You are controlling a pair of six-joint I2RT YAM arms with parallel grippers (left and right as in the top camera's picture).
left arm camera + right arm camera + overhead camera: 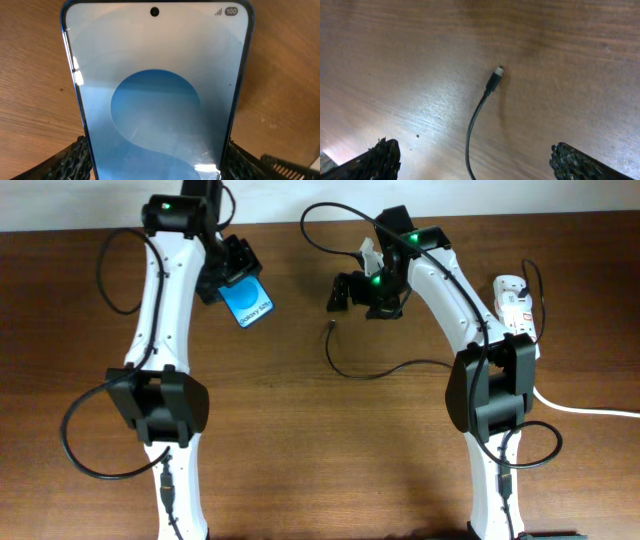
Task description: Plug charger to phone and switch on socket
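Observation:
My left gripper (233, 273) is shut on the phone (249, 304), holding its lower edges above the table at the back left. The blue screen faces up in the left wrist view, where the phone (155, 90) fills the frame between both fingers (70, 160). The charger (345, 370) lies curved on the wood, its plug tip pointing away. My right gripper (342, 293) hovers open just behind that tip. In the right wrist view the charger (492, 82) runs between the wide-apart fingertips (575, 162), untouched. The socket (515, 305) lies at the far right.
A thick white cord (590, 408) leaves the socket toward the right edge. The arms' black cables loop at the back left (105, 275) and front left (75, 445). Both arm bases stand along the front of the brown wooden table (320, 460).

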